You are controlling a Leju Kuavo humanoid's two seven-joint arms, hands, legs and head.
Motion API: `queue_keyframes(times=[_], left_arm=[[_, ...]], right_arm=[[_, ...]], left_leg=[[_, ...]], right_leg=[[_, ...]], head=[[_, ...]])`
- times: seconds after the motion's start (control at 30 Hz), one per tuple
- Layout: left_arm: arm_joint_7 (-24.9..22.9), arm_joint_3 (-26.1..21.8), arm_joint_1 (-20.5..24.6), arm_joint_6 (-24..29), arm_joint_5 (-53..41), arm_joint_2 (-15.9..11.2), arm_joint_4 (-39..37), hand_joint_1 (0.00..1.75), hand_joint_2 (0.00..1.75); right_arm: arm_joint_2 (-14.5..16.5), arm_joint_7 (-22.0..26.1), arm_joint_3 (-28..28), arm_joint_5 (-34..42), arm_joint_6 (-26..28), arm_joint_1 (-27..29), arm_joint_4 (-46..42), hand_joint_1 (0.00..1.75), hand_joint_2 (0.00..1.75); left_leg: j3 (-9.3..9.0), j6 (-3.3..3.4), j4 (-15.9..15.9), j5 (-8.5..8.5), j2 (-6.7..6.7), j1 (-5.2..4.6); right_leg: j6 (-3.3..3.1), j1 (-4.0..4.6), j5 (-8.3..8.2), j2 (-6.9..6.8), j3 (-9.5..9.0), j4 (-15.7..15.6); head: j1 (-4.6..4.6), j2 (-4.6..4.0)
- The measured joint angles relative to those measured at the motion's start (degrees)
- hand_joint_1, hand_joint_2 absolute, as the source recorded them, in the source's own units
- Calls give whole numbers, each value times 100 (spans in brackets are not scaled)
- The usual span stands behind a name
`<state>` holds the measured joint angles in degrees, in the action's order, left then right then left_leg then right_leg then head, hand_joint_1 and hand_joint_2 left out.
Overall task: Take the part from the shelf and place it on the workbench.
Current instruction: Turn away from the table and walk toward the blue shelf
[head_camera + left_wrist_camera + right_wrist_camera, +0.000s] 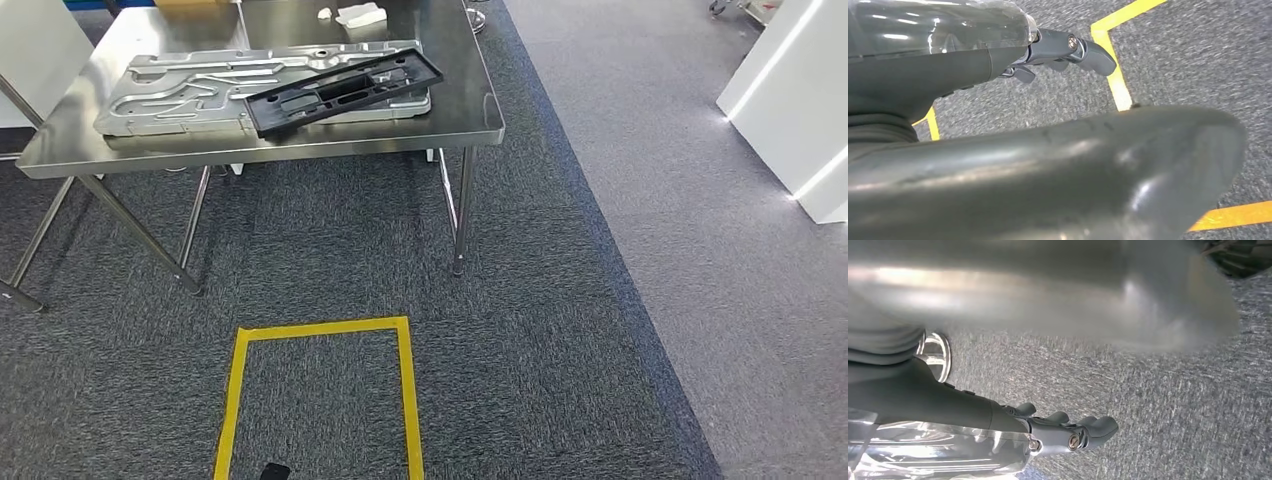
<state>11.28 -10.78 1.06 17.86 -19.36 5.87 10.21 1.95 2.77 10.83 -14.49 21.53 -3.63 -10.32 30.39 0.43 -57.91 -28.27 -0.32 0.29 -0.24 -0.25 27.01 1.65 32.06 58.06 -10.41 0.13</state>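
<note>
A long black plastic part (345, 90) lies at a slant on a silver stamped metal plate (180, 95), which rests on the steel workbench (470, 110) ahead of me. My left hand (1063, 50) hangs over grey carpet near a corner of yellow tape (1118, 85). It holds nothing, and its fingers are apart and loosely extended. My right hand (1068, 432) also hangs above the carpet with nothing in it, its fingers slightly bent and spread.
A yellow tape rectangle (405, 380) marks the carpet in front of the workbench. A white cloth (360, 14) and a cardboard box (195, 8) sit at the bench's far edge. A white cabinet (800, 100) stands at the right, across a lighter carpet strip.
</note>
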Motion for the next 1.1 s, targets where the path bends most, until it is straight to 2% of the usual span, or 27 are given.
queue_keyframes(times=[0.1, 0.4, 0.57, 0.7, 0.97, 1.03, 1.1], left_arm=[[20, -2, -12, 16, -15, -1, 0, 0, 0], [21, 0, -11, 23, -33, -8, 0, 0, 0], [25, 1, -12, 34, -91, -10, 0, 0, 0], [44, 2, -13, 36, -119, -10, 0, 0, 0], [52, 0, -14, 89, -100, -11, 0, 0, 0], [52, 0, -13, 99, -95, -11, 0, 0, 0], [52, -1, -13, 110, -90, -9, 0, 0, 0]], right_arm=[[0, 45, -5, 3, 57, 7, 0, 0, 175], [30, 169, -42, 28, 122, 44, 0, 0, 175], [49, 274, -103, 65, 174, 63, 0, 0, 175], [54, 450, -156, 147, 190, 73, 0, 0, 0], [109, 728, -283, 267, 33, 83, 0, 0, 0], [122, 756, -289, 266, 12, 84, 0, 0, 0], [127, 776, -291, 263, -11, 84, 0, 0, 0]], left_leg=[[6, 0, 31, 21, 0, -8], [13, 59, 21, 28, 0, -38], [14, 66, 19, 25, 0, -39], [17, 67, 13, 24, -1, -43], [35, 87, -20, 20, -2, -65], [21, 128, 8, 48, 17, -47], [-5, 188, 86, 103, 76, -10]], right_leg=[[-14, -5, -3, 1, 10, -1], [74, -34, -51, 4, -6, -56], [88, -35, -50, 3, -2, -56], [92, -38, -52, 3, 0, -56], [138, -61, -66, 6, 3, -60], [173, -60, -75, 23, 7, -65], [207, -57, 38, -6, 74, 82]], head=[[1, 0], [1, 1], [1, 1], [1, 1], [1, 1], [0, 1], [1, 0]])
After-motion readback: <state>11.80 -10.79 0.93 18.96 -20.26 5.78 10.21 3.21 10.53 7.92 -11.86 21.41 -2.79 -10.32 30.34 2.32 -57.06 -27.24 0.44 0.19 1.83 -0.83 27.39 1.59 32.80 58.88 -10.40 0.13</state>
